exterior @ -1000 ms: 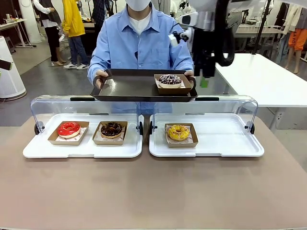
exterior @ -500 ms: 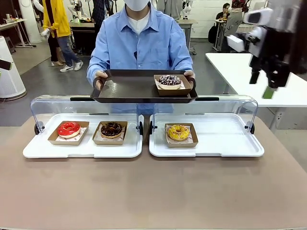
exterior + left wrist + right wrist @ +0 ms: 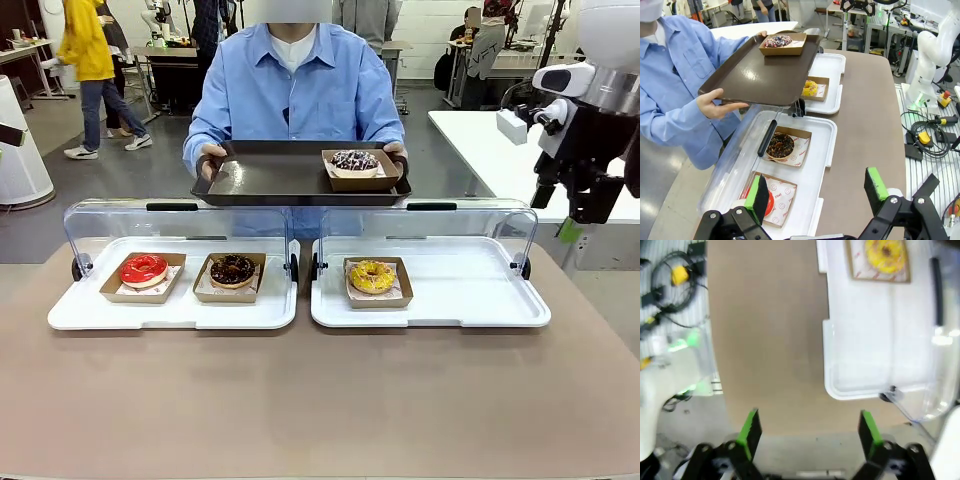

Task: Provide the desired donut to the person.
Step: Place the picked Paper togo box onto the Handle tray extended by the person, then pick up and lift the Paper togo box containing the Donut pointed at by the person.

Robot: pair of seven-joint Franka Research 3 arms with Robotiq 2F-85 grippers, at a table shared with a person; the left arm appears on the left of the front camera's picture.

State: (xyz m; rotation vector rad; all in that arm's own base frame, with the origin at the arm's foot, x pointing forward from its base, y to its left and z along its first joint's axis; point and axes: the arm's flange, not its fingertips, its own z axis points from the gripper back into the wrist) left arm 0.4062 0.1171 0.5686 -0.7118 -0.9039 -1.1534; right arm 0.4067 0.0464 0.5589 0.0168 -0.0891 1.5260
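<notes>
The person [image 3: 292, 90] stands at the far side of the tabletop [image 3: 320, 400], holding a dark brown tray [image 3: 270, 180] level with one hand [image 3: 208, 160] at its left end and the other hand [image 3: 396, 153] at its right end. The sprinkled chocolate donut [image 3: 354, 162] sits in a cardboard box at the right end of that tray, above the far edge of the display cases. On the tabletop, the left white case [image 3: 80, 315] carries a red donut [image 3: 143, 269] and, to its right, a dark chocolate donut [image 3: 232, 268], each in its own box. The right white case [image 3: 480, 300] carries a yellow donut [image 3: 372, 276] near its left end. Both clear lids [image 3: 110, 215] are swung back on the far side. The right arm [image 3: 590, 110] hangs raised at the far right, off the right case's corner, its jaws spread wide with nothing between the green pads [image 3: 751, 427]. The left jaws also stand wide and empty, their green pads [image 3: 760, 192] raised off to the left of the left case.
</notes>
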